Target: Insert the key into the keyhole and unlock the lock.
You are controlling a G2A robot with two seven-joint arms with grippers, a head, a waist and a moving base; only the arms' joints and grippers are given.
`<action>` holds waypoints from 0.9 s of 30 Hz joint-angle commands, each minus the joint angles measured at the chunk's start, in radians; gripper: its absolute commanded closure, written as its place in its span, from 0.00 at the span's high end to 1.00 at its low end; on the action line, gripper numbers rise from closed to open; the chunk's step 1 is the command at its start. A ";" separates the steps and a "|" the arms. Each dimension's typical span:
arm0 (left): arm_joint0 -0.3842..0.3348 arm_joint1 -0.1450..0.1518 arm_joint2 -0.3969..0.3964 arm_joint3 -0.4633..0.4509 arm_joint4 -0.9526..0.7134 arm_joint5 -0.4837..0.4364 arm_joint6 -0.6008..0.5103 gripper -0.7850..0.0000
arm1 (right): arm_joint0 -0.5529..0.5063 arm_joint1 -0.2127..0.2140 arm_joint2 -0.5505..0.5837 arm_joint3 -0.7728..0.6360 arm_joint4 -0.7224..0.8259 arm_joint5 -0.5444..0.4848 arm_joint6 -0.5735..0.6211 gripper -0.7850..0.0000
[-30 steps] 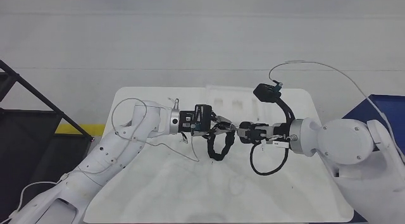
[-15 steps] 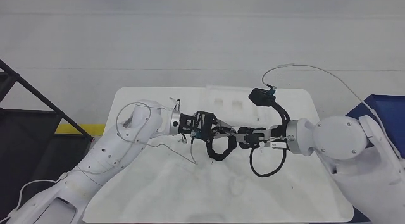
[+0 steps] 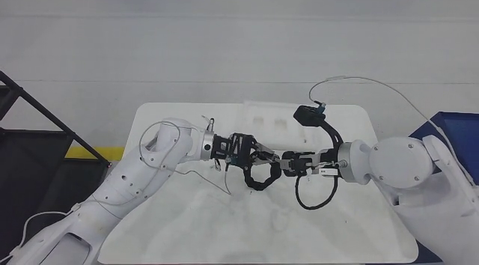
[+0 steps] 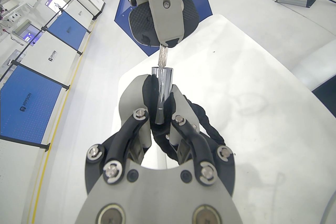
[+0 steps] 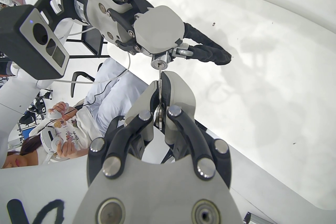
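Touching the keyhole (image 5: 159,65) with its tip, the key (image 5: 159,79) sits pinched in the right gripper (image 5: 162,83). The left gripper (image 4: 158,93) clamps the lock (image 4: 163,83) by its chrome cylinder, black cable (image 5: 207,49) looping aside, both above the table's (image 3: 359,220) middle.

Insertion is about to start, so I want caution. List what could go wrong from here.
1. The tip of the key is just at the keyhole and looks slightly off-axis to the lock cylinder, so pushing may jam it.
2. The right gripper pinches the thin key alone, so it might pivot.
3. The left gripper holds the cylinder in mid-air; pressure could slide it back.
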 commanded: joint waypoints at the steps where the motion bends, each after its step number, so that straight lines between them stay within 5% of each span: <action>1: 0.000 0.000 -0.001 0.000 0.000 0.001 0.001 0.00 | 0.003 0.003 -0.004 0.000 0.003 0.001 0.000 0.00; 27: -0.013 -0.004 0.011 -0.006 0.014 -0.026 0.013 0.00 | 0.052 0.035 -0.066 0.013 0.034 0.022 -0.022 0.00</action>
